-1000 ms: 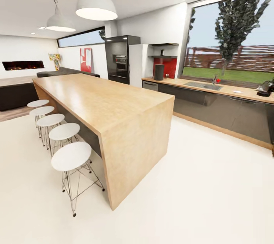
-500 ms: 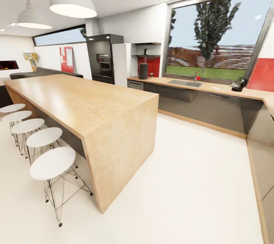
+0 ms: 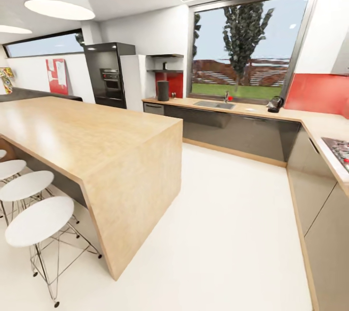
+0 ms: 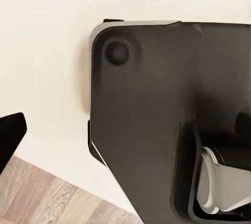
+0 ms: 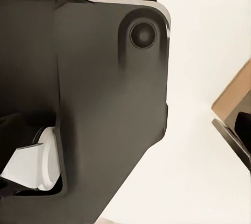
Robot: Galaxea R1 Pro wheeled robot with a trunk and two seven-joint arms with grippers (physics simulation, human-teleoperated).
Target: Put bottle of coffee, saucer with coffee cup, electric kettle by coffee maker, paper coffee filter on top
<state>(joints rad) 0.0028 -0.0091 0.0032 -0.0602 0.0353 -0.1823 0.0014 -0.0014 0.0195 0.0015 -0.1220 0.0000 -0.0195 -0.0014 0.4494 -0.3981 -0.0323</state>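
Observation:
Across the room, the dark grey coffee maker [image 3: 163, 90] stands at the left end of the long countertop [image 3: 291, 116]. Above it, on the lower kitchen shelf [image 3: 167, 70], is a small dark bottle of coffee [image 3: 165, 65]. The electric kettle [image 3: 275, 104] sits on the countertop right of the sink [image 3: 214, 104], with the white saucer [image 3: 250, 109] between sink and kettle. The coffee cup and the paper coffee filter are too small to make out. A dark fingertip [image 4: 10, 135] edges the left wrist view, another fingertip [image 5: 241, 125] the right wrist view; their spacing is hidden.
A big wooden island [image 3: 92, 136] with white stools [image 3: 39, 220] fills the left. White floor [image 3: 218, 214] runs between it and the cabinets. A hob [image 3: 339, 148] sits on the right counter run. Both wrist views look down on the robot's dark base [image 4: 157, 119].
The head view has swung to the right: island, fridge and counter slid left, and the right counter run with the hob came into sight. Nothing on the counter has moved.

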